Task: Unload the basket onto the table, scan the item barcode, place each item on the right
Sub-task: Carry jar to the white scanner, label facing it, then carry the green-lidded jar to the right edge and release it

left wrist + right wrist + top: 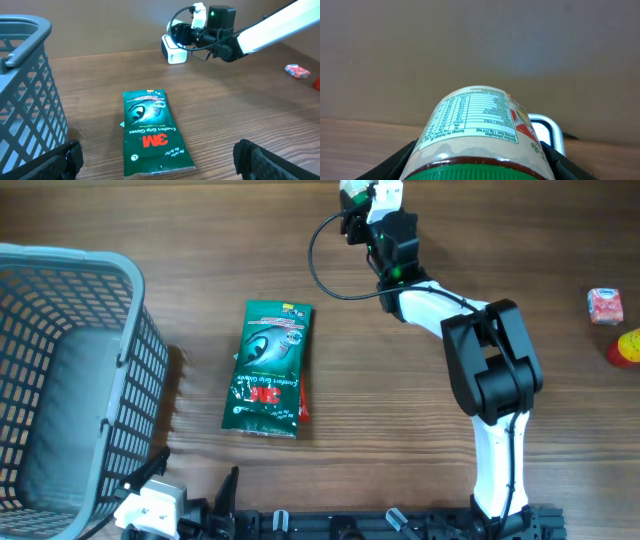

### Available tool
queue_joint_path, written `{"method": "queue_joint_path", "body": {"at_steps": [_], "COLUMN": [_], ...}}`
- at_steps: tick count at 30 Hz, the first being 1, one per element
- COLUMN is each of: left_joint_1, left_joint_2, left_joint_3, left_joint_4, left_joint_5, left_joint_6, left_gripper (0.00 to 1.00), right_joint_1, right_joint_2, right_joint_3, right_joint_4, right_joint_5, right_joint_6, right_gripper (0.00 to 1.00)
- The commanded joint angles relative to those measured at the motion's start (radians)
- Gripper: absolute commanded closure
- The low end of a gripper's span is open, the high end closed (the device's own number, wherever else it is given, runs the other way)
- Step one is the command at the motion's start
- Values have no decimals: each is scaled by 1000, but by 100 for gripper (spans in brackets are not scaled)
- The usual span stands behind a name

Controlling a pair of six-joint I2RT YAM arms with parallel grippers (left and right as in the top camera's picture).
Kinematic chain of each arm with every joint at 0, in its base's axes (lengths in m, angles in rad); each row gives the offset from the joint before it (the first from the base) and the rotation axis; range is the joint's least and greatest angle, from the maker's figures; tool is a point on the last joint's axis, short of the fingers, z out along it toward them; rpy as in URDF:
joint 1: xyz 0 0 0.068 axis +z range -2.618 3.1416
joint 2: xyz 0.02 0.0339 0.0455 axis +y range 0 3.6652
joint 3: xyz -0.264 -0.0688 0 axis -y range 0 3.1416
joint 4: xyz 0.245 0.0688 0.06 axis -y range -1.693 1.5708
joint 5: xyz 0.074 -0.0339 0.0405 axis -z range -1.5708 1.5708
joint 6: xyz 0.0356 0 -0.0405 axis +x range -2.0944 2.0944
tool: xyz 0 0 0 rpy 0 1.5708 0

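Right jaws grip a round jar (479, 131) by its sides, the dark fingers (404, 161) pressing in just above its green lid (470, 172). The jar lies sideways in the right wrist view, lid towards the camera. Its glossy paper label faces up with a printed nutrition table, and a red and yellow patch shows on its right flank. Seen from the left wrist, the right arm (272, 27) reaches across to the far edge of the bench (400, 430), and its jaws sit just beside a small white boxy scanner (174, 50).

Left jaws stand wide apart high over the near edge of the bench, their black fingers (65, 160) at either lower corner of the left wrist view. A flat green 3M glove packet (268, 368) of shiny film lies ahead of them on the wood grain. A grey plastic lattice basket (60, 380) stands to the left. A small pink packet (604, 305) and a yellow and red thing (628, 348) lie at the right edge
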Motion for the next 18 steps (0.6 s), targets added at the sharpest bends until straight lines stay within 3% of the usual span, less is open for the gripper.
{"method": "queue_joint_path", "body": {"at_steps": [1, 6, 11, 14, 18], "left_joint_1": [-4, -4, -4, -4, -4], "left_joint_2": [-7, -7, -7, -7, -7], "left_joint_3": [-3, -3, -3, -3, -3], "left_joint_4": [2, 2, 2, 2, 2], "left_joint_5": [15, 16, 16, 16, 15], "left_joint_6": [11, 11, 11, 11, 11], "left_gripper": [0, 0, 0, 0, 0], "right_joint_1": [-43, -180, -407, -549, -707], "right_joint_2": [-174, -446, -536, -477, -353], "right_joint_3": [24, 24, 23, 0, -26], "right_joint_4": [-133, -584, -1071, -1188, -1188], "right_joint_5": [97, 148, 251, 250, 244], "right_joint_6": [-24, -24, -13, 55, 249], "right_gripper": [60, 60, 60, 60, 58]}}
